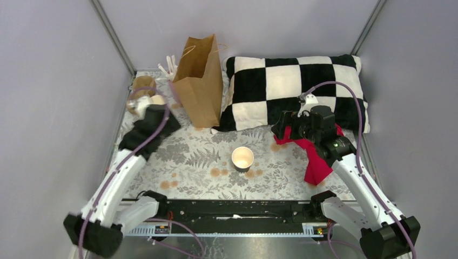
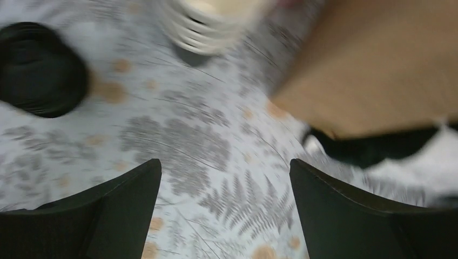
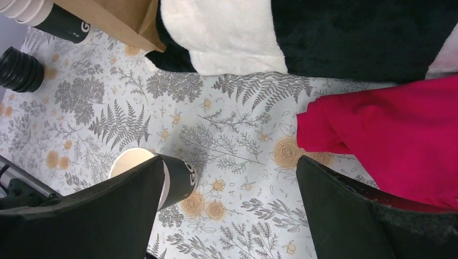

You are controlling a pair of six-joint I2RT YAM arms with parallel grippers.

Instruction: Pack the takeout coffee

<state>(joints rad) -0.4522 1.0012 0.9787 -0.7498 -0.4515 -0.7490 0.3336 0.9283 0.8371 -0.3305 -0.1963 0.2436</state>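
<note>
A leafy tablecloth (image 1: 183, 156) covers the table. At the upper left, the left gripper (image 2: 224, 170) is wide and empty, near the black lids (image 2: 38, 70). The coffee cup (image 1: 242, 158) stands in the middle with no lid. The right gripper (image 3: 229, 162) is wide and empty too. Next, I think, a lid must be picked up.

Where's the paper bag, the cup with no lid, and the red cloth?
Paper bag (image 1: 201, 89): top view, middle of its brown front.
Cup with no lid (image 1: 242, 159): top view, its pale inside.
Red cloth (image 1: 316, 168): top view, its lower end.
</note>
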